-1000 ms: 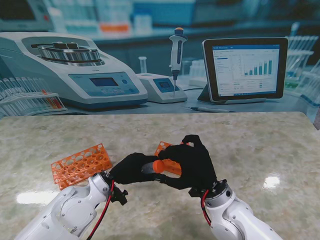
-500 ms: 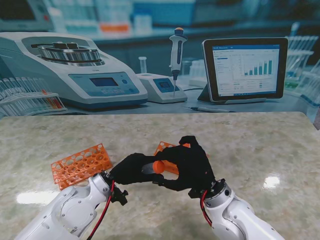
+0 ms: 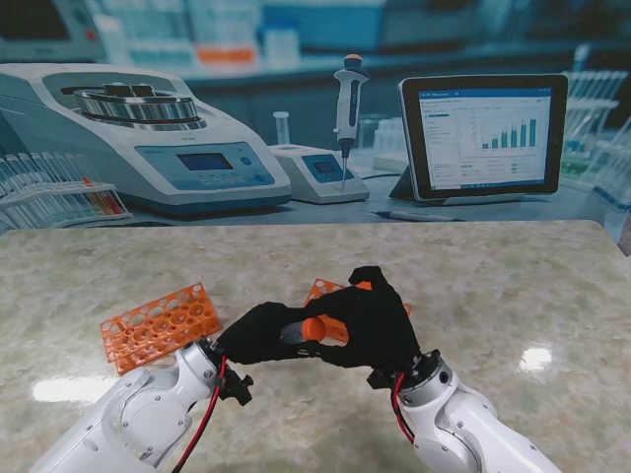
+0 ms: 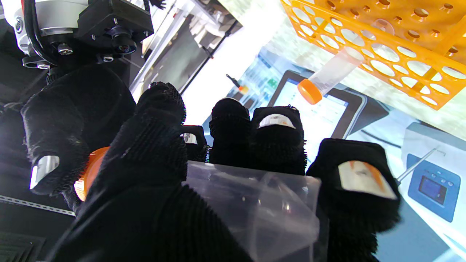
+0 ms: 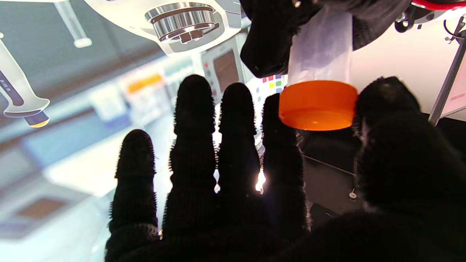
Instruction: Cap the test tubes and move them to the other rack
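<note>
the clear tube (image 4: 255, 203) lies sideways in the air between the two hands, over the table (image 3: 493, 286) and just nearer to me than one orange rack (image 3: 340, 296), so its mouth faces the orange cap (image 5: 317, 105). the left hand (image 3: 258, 333) wraps its fingers (image 4: 276, 142) round the tube to steady it. the right hand (image 3: 373, 320) pinches the cap between thumb and forefinger, the other fingers spread, likely to twist it on. another capped tube (image 4: 329, 78) already stands in a rack. the second rack (image 3: 160, 323) lies off to the left. since a second ago the right hand has sunk slightly and rolled toward me.
</note>
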